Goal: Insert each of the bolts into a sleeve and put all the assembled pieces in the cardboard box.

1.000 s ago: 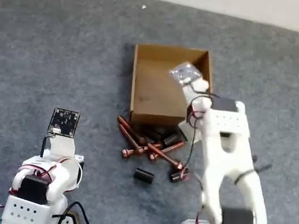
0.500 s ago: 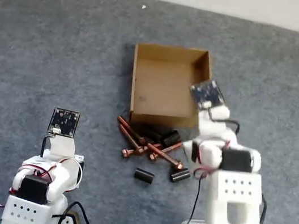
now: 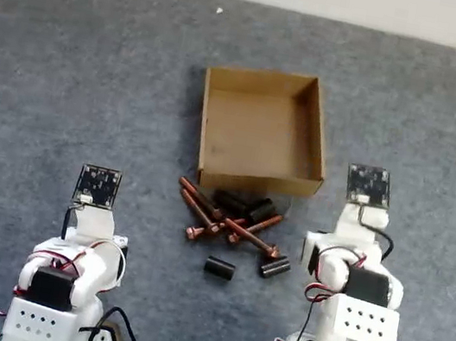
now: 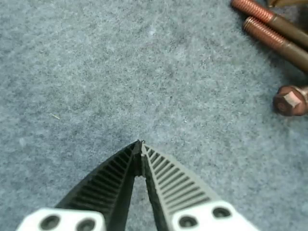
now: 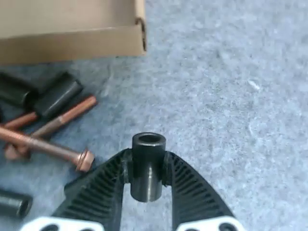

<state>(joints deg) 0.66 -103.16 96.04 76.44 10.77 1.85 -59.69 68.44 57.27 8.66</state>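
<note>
Right gripper clamps a sleeve near the cardboard box; left gripper, fingers closed on nothing, should bring a bolt squarely into its bore.

Illumination is bright, even and diffuse over the carpet; shadows are soft and short. A narrow dark band borders the cardboard box front wall; the bolts show dull sheen.
</note>
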